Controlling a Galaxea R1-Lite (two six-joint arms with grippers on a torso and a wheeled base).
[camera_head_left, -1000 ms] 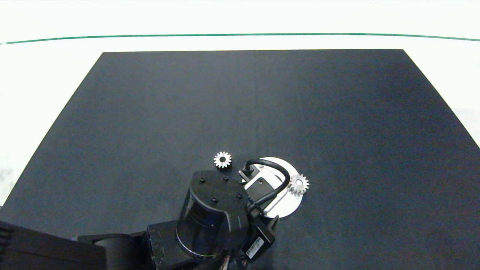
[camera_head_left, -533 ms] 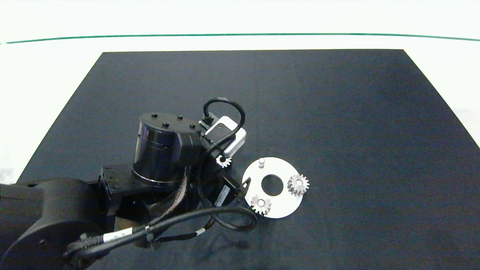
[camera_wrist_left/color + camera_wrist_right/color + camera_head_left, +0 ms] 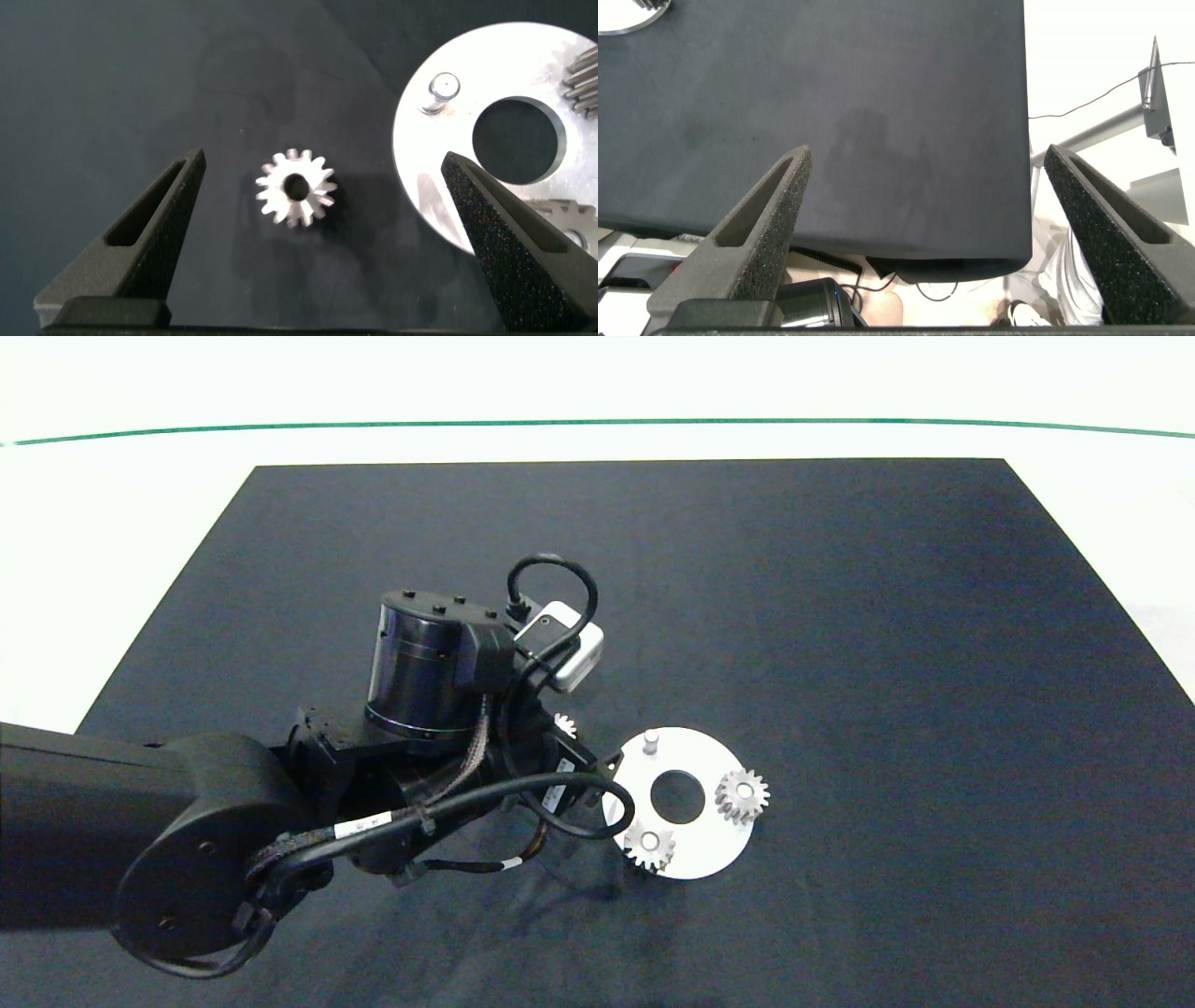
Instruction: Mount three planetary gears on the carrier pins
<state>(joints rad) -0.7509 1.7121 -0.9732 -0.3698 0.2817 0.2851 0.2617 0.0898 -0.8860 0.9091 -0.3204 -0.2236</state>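
Shifting slightly since half a second ago, the left pincer (image 3: pixel 318 187) is hovering wide open around the loose gear (image 3: pixel 296 188) at centre frame, gripping nothing; two gears (image 3: pixel 742 794) are sitting on the disc (image 3: pixel 695 863) at lower centre. One carrier pin (image 3: pixel 651 740) is standing bare.

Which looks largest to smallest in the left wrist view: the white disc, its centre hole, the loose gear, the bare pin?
1. White disc, though partly cut off by the picture edge.
2. Centre hole.
3. Loose gear, only slightly smaller than the hole.
4. Bare pin, clearly smallest.
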